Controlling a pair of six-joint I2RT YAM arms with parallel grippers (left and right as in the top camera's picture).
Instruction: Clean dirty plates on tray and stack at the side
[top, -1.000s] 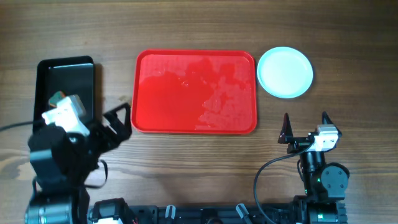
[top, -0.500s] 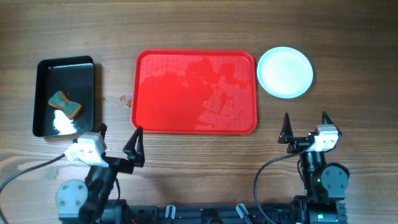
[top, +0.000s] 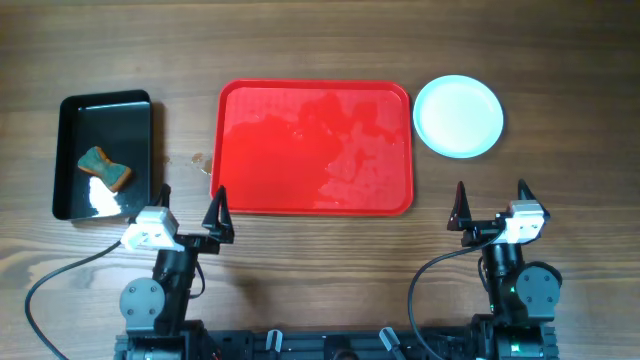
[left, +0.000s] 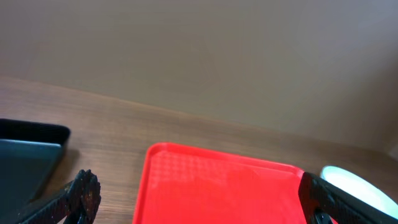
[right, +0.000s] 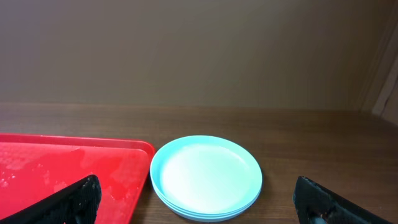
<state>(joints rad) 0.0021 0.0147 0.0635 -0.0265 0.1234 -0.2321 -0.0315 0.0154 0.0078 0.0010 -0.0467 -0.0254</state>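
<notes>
Wet red tray (top: 315, 148) mid-table; plates (top: 458, 116) stacked beside its right edge; sponge (top: 104, 168) in black tray (top: 70, 112), left. Near front edge: left gripper (top: 190, 200), right gripper (top: 490, 195), both spread wide, gripping nothing.

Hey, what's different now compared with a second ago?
The left gripper pulled back from over the black tray toward the near edge of the table, open and empty, uncovering the sponge lying in that tray. Nothing was grasped. The right gripper, the stacked plates and the red tray stayed put.
</notes>
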